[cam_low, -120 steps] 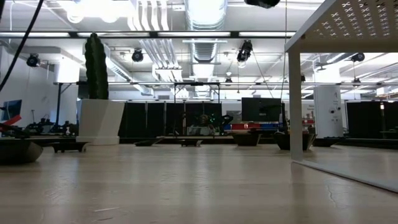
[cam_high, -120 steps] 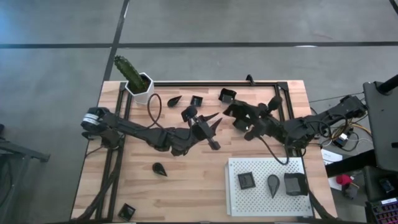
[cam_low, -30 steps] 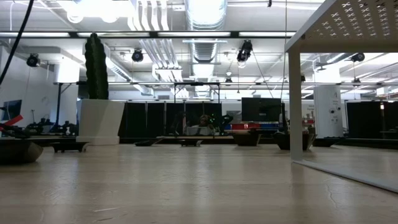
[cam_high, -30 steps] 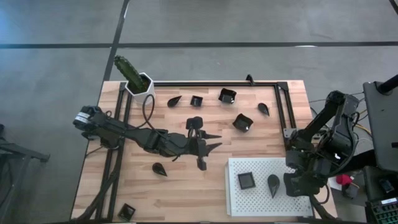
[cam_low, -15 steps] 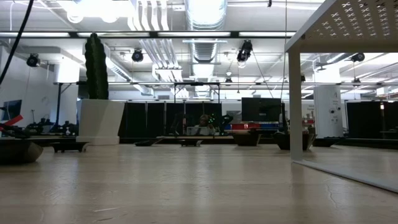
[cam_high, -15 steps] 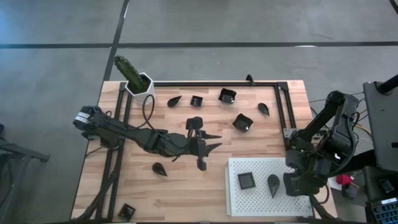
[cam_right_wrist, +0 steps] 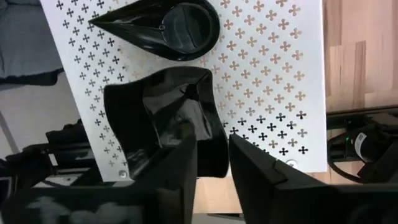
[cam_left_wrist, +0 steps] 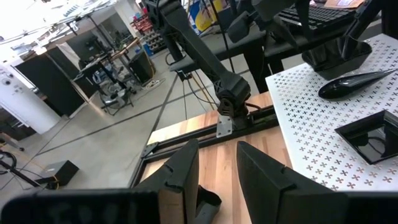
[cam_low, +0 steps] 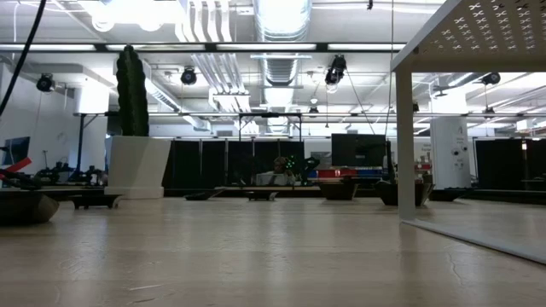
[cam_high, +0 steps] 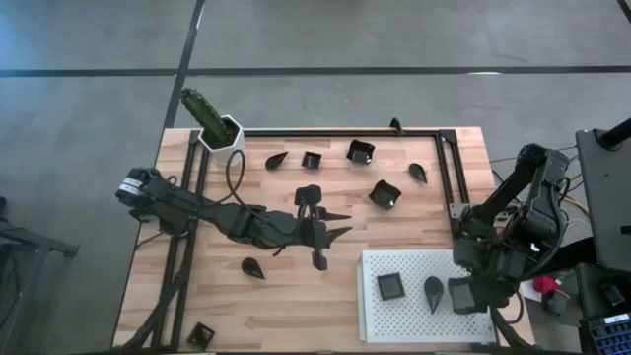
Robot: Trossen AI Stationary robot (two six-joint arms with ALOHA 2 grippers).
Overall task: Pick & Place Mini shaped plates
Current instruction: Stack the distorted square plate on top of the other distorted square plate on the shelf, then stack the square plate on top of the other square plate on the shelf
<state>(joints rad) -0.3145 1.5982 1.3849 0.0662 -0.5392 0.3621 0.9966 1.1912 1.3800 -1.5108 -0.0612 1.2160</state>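
A perforated tray [cam_high: 414,314] sits at the desk's [cam_high: 217,296] near right corner. On it lie a square plate [cam_high: 390,287], a teardrop plate [cam_high: 434,291] to its right, and a larger square plate [cam_high: 463,295] at the right edge, under the right pincer [cam_high: 471,296]. A potted cactus [cam_high: 212,123] stands at the far left corner. The left pincer [cam_high: 330,235] hangs over the desk's middle, with loose plates behind it.
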